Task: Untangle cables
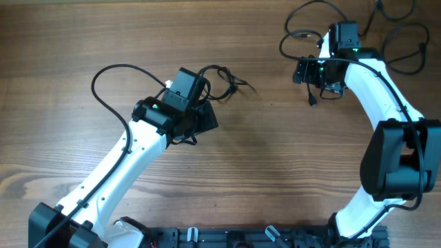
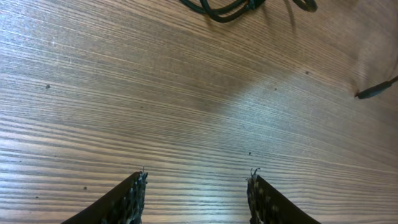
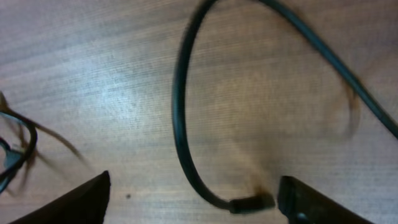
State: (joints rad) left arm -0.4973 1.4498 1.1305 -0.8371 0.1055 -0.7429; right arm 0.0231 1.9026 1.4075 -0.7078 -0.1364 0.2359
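A small knot of thin black cables [image 1: 222, 77] lies on the wooden table just beyond my left gripper [image 1: 205, 116]. In the left wrist view the knot [image 2: 227, 7] sits at the top edge, and my left gripper [image 2: 197, 182] is open and empty above bare wood. A separate black cable [image 1: 295, 36] loops beside my right gripper [image 1: 302, 71], and its plug end [image 1: 312, 102] lies below it. In the right wrist view that cable [image 3: 180, 106] curves down to a plug [image 3: 252, 202] lying between the open fingers of my right gripper [image 3: 193, 190], close to the right finger.
More black cable loops [image 1: 406, 41] lie at the table's top right behind the right arm. A loose plug end [image 2: 376, 91] shows at the right of the left wrist view. Thin strands [image 3: 15, 149] show at the left edge of the right wrist view.
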